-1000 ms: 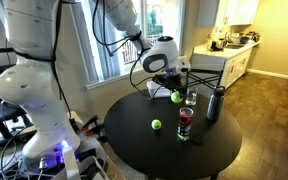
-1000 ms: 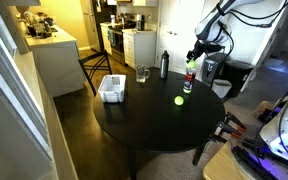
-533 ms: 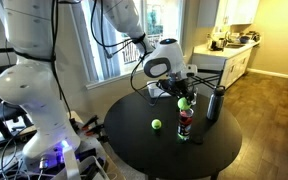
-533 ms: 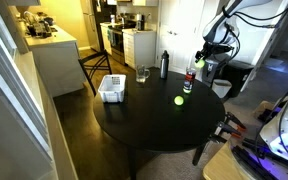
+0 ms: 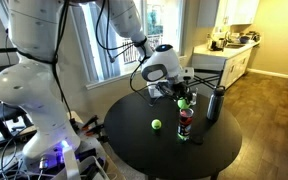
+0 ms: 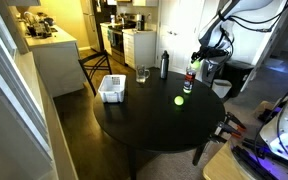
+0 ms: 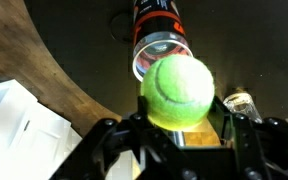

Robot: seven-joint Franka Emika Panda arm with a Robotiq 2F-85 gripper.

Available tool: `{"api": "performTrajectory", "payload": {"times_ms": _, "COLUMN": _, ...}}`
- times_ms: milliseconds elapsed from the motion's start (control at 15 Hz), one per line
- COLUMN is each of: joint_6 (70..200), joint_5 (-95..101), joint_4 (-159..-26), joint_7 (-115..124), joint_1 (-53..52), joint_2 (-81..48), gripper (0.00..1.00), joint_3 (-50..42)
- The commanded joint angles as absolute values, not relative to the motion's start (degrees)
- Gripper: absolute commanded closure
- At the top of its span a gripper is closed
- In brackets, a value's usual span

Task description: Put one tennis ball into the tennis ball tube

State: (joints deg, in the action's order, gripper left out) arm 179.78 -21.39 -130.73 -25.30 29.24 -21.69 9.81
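Gripper (image 7: pixel 180 124) closed to ball width on 1 ball (image 7: pixel 179 90), frame centre. Tube (image 7: pixel 156 28) mouth sits just behind it, upper centre. Second ball (image 5: pixel 156 125) lies on table (image 5: pixel 164 152).

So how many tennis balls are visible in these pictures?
2: a tennis ball in the gripper by the tube top, another ball on the table. The tube may hide more.
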Motion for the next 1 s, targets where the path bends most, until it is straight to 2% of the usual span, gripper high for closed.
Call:
{"api": "performTrajectory", "payload": {"times_ms": 0, "joint_6": 183.1, "joint_5": -21.2, "joint_4": -130.4, "joint_7": -26.3, "joint_1": 30.4, "joint_2": -24.7, "gripper": 0.64, "joint_3": 10.1}}
{"api": "performTrajectory", "payload": {"times_ms": 467, "joint_6": 187.5, "joint_5": -20.5, "joint_4": -130.0, "joint_7": -26.8, "joint_1": 33.0, "joint_2": -27.2, "gripper": 0.64, "joint_3": 10.9}}
{"api": "performTrajectory", "payload": {"times_ms": 933, "joint_6": 192.6, "joint_5": -19.0, "joint_4": -127.6, "joint_7": -26.0, "joint_1": 40.2, "joint_2": -31.0, "gripper": 0.64, "joint_3": 20.0}}
